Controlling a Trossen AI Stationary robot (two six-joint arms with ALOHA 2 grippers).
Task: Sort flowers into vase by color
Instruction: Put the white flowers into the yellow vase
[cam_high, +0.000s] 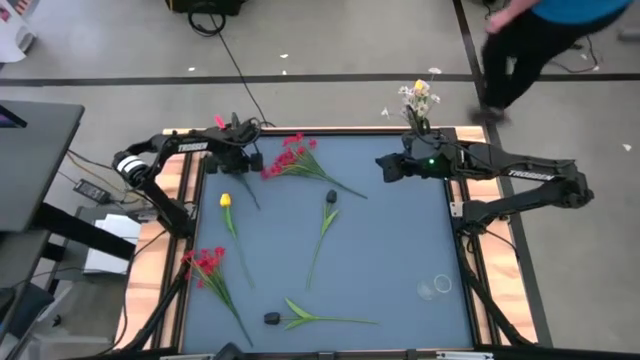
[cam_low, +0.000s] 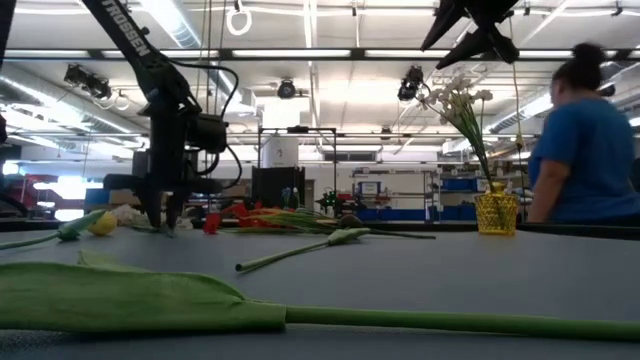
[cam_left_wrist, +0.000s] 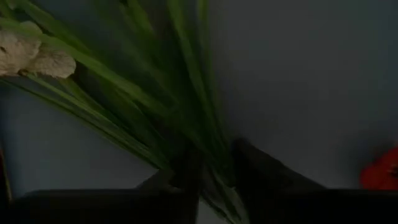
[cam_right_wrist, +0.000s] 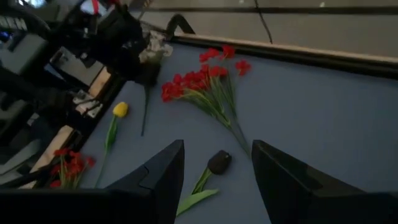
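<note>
Two arms work over the blue-grey table (cam_high: 400, 230). Left gripper (cam_high: 243, 160) is down at the far left corner, its fingers (cam_left_wrist: 186, 177) closing around green stems (cam_left_wrist: 186, 106) of a white spray (cam_left_wrist: 31, 53); whether the grip is firm I cannot tell. Right gripper (cam_high: 385, 165) hangs above the far right part of the table, jaws open and empty, just beside a yellow vase (cam_low: 496, 212) that holds white sprigs (cam_high: 418, 98) at the far edge.

Flowers lie across the table: a red bunch (cam_high: 290, 158) just beside the left gripper, a yellow tulip (cam_high: 226, 201) nearer the left edge, a dark bud (cam_high: 331, 197) with a long stem near the middle, a second red bunch (cam_high: 205, 263) at the near left, and a second dark bud (cam_high: 272, 318) with leaves at the near edge. A clear glass (cam_high: 441, 285) stands at the near right.

A person (cam_low: 585, 140) in a blue top is beyond the table's far right corner
</note>
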